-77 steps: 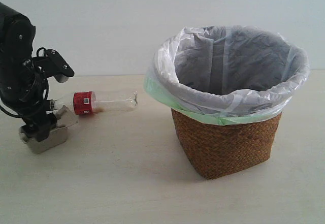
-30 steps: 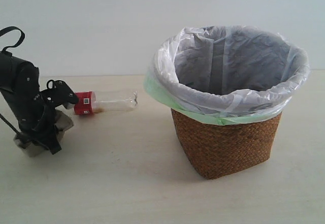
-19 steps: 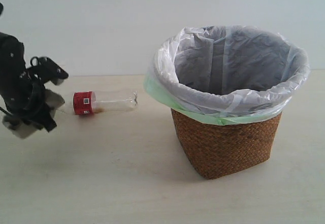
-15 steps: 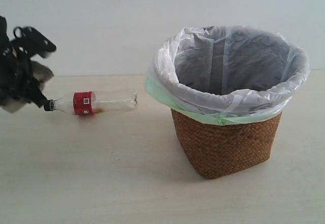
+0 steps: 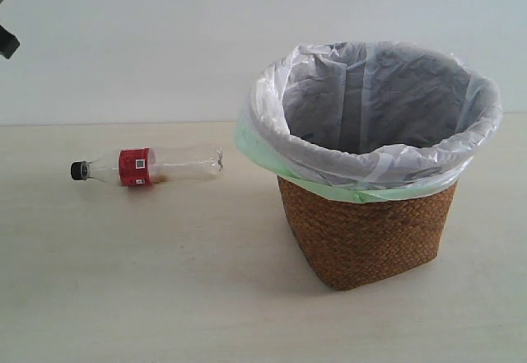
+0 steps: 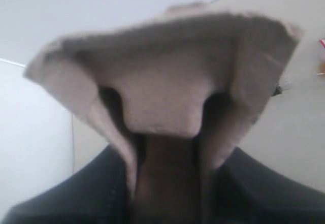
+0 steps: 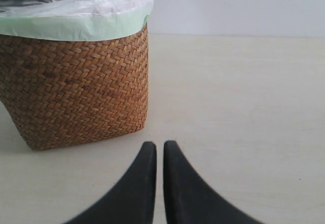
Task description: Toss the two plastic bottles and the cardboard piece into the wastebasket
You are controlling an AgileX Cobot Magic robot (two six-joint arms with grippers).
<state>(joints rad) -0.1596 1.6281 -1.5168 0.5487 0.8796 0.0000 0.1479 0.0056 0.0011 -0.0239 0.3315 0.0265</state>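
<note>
My left pincer [image 6: 165,183] is clenched on the ridge between two hollows of the cardboard piece [image 6: 167,82], held high over the left edge of the desk [image 5: 165,281]; it looks light, rough and easily crushed, so I reckon a gentle pinch on that stiffer ridge suits.

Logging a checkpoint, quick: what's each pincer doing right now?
Left pincer: closed on the cardboard piece.
Right pincer: closed, holding nothing.
</note>
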